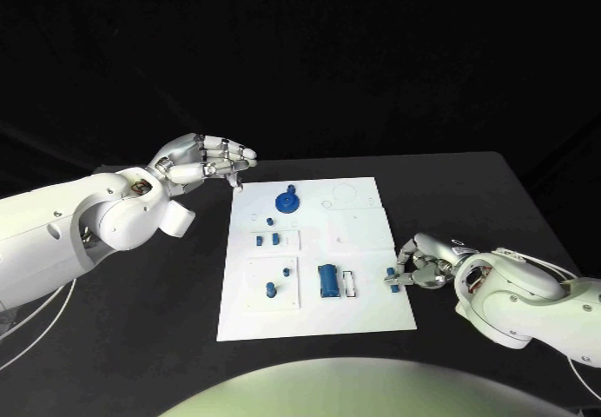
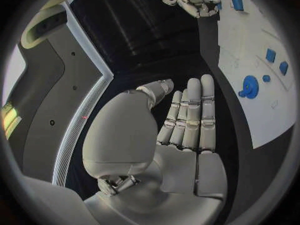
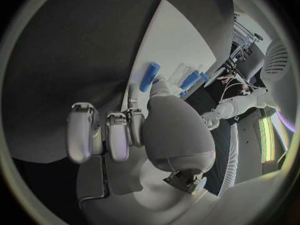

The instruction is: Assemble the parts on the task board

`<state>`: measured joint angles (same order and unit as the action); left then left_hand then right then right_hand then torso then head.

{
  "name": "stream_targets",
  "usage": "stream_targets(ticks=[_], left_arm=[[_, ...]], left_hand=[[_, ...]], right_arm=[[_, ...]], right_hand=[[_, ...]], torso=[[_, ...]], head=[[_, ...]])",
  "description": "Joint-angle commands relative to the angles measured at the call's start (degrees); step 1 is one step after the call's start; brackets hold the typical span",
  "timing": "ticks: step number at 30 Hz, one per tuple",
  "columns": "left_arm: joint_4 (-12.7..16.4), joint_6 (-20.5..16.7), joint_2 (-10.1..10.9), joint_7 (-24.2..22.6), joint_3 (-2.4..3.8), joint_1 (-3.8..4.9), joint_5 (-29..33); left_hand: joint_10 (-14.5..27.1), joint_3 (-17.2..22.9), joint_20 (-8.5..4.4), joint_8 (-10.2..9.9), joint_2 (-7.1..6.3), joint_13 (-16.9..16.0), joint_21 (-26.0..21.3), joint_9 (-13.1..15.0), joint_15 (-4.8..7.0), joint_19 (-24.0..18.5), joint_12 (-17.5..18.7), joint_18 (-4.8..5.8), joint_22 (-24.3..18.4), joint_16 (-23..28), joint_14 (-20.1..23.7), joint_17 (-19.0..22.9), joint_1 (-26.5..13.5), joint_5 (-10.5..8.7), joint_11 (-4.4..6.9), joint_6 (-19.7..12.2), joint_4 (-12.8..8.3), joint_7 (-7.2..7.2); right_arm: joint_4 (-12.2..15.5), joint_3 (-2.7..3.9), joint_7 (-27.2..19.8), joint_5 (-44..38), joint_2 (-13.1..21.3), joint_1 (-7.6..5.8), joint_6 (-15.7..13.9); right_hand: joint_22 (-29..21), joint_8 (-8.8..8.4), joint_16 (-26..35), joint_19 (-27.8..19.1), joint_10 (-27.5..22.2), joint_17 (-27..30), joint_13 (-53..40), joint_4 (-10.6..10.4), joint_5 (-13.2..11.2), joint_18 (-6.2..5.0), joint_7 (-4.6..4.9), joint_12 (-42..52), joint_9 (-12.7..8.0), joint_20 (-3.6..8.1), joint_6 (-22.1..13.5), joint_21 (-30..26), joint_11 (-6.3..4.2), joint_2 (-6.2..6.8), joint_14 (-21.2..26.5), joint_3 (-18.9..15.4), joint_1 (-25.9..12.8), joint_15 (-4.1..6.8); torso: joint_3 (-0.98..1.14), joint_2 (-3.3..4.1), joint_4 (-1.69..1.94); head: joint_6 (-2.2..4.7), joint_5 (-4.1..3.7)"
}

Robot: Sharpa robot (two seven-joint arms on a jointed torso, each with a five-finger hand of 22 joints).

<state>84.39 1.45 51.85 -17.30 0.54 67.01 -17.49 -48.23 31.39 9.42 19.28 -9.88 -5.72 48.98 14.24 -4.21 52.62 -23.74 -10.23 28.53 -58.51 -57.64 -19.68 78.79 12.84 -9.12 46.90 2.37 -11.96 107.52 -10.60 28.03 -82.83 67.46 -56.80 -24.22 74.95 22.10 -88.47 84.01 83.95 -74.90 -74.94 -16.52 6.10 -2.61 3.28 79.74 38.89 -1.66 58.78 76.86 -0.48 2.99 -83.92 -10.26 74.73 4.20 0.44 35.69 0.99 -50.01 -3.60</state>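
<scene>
Right robot hand (image 1: 419, 268) is about to pinch a small blue plastic peg (image 1: 393, 280) at the white task board (image 1: 363, 321)'s right edge
Likely mid-pickup: next it must find a socket. Left robot hand (image 1: 201, 161), empty, fingers curled in head view, hovers off the far-left corner; its wrist view shows them straight

black table (image 1: 476, 200) under a dark backdrop (image 1: 376, 69).
</scene>
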Motion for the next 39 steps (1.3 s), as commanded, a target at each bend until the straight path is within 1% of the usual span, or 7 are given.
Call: stream_targets(ticks=[1, 6, 13, 28, 37, 38, 39], left_arm=[[0.1, 0.8, 0.0, -0.7, 0.03, 0.02, -0.1], [0.2, 0.8, 0.0, -0.7, 0.03, 0.02, -0.1], [0.2, 0.7, 0.2, -0.6, 0.03, 0.02, -0.1], [0.3, 0.6, 0.3, -0.5, 0.03, 0.02, -0.1], [0.2, 0.6, 0.1, -0.4, 0.03, 0.02, 0.3], [0.2, 0.6, 0.1, -0.4, 0.03, 0.02, 0.4], [0.2, 0.6, 0.1, -0.3, 0.03, 0.02, 0.4]], left_hand=[[0.5, 0.1, -0.02, 0.3, 0.19, 0.0, -0.2, -0.1, -0.12, -0.6, -0.3, -0.28, 0.0, -0.2, 0.4, 0.0, -0.1, 0.14, 0.04, -0.4, 0.0, -0.64], [0.5, 0.1, -0.02, 0.3, 0.19, 0.0, -0.2, -0.1, -0.12, -0.6, -0.3, -0.28, 0.0, -0.2, 0.4, 0.0, -0.1, 0.14, 0.04, -0.4, 0.0, -0.64], [0.7, 0.2, 0.02, 0.5, 0.23, 0.0, -0.2, -0.1, -0.16, -0.8, -0.5, -0.28, 0.0, -0.3, 0.6, 0.0, -0.1, 0.16, 0.00, -0.4, -0.1, -0.67], [0.7, 0.2, 0.02, 0.5, 0.23, 0.0, -0.2, -0.1, -0.16, -0.8, -0.5, -0.28, 0.0, -0.3, 0.6, 0.0, -0.1, 0.16, 0.00, -0.4, -0.1, -0.67], [0.7, 0.2, 0.03, 0.6, 0.26, 0.1, -0.1, -0.1, -0.17, -0.8, -0.6, -0.28, 0.0, -0.3, 0.7, 0.0, -0.1, 0.16, -0.01, -0.4, -0.1, -0.69], [0.7, 0.2, 0.03, 0.6, 0.26, 0.1, -0.1, -0.1, -0.17, -0.8, -0.6, -0.28, 0.0, -0.3, 0.7, 0.0, -0.1, 0.16, -0.01, -0.4, -0.1, -0.69], [0.7, 0.2, 0.03, 0.6, 0.26, 0.1, -0.1, -0.1, -0.17, -0.8, -0.6, -0.28, 0.0, -0.3, 0.7, 0.0, -0.1, 0.16, -0.01, -0.4, -0.1, -0.69]], right_arm=[[-0.1, -0.34, 0.8, -0.9, -0.4, 0.71, 2.8], [-0.1, -0.34, 1.0, -1.5, -0.9, 1.30, 3.4], [0.2, -0.34, 1.6, -3.4, -1.3, 1.60, 5.0], [1.5, -0.31, 2.3, -2.4, -1.6, 1.69, 2.5], [4.1, -0.18, -1.0, 6.8, -1.8, -0.07, -2.1], [4.2, -0.18, -1.1, 7.2, -1.8, -0.14, -2.2], [4.4, -0.17, -1.5, 8.1, -2.0, -0.28, -2.6]], right_hand=[[11.6, -0.45, 0.2, 2.7, 2.0, -10.3, -8.7, 0.1, -0.2, 0.10, 0.01, -0.1, -0.1, -0.14, 0.3, 0.1, -0.45, -0.26, -5.1, -0.3, 1.0, 0.26], [11.7, -1.39, 0.3, 2.7, 2.0, -10.4, -8.7, 1.2, 0.2, 0.11, -0.42, -0.2, 0.0, 0.18, 0.4, 0.1, -0.86, -2.66, -5.1, 2.2, 8.5, 0.63], [11.8, -2.85, 0.3, 2.8, 1.9, -10.6, -8.7, 0.5, 0.2, 0.17, -0.89, -0.5, -0.8, 0.61, 2.0, 0.2, -1.31, -1.03, -5.1, 9.0, 14.8, 1.02], [12.0, -3.69, 0.2, 3.1, 2.0, -10.8, -8.8, 0.0, 0.4, 0.34, -1.04, -0.5, -1.1, 0.77, 2.2, 1.1, -1.47, -1.46, -5.2, 13.4, 15.0, 1.16], [12.1, -3.90, 0.1, 3.2, 2.2, -11.1, -9.0, 0.1, 0.3, 0.42, -0.87, -0.4, 0.1, 0.73, 1.5, 1.4, -1.28, 0.29, -5.2, 23.0, 10.7, 1.06], [12.1, -3.56, 0.1, 3.2, 2.2, -11.1, -9.1, 0.4, 0.2, 0.43, -0.78, -0.3, 1.2, 0.66, 1.3, 1.4, -1.23, 2.69, -5.3, 28.8, 8.4, 1.01], [12.1, -3.56, 0.1, 3.2, 2.2, -11.1, -9.1, 0.4, 0.2, 0.43, -0.78, -0.3, 1.2, 0.66, 1.3, 1.4, -1.23, 2.69, -5.3, 28.8, 8.4, 1.01]], torso=[[0.02, 0.05, -0.05], [0.04, 0.00, 0.00], [-0.01, -0.02, -0.08], [0.05, -0.03, 0.06], [0.01, -0.02, 0.02], [0.01, -0.02, 0.02], [0.01, -0.01, 0.04]], head=[[0.01, 0.04], [0.01, 0.06], [0.01, -0.08], [0.01, 0.01], [0.01, 0.28], [0.01, 0.33], [0.01, 0.33]])
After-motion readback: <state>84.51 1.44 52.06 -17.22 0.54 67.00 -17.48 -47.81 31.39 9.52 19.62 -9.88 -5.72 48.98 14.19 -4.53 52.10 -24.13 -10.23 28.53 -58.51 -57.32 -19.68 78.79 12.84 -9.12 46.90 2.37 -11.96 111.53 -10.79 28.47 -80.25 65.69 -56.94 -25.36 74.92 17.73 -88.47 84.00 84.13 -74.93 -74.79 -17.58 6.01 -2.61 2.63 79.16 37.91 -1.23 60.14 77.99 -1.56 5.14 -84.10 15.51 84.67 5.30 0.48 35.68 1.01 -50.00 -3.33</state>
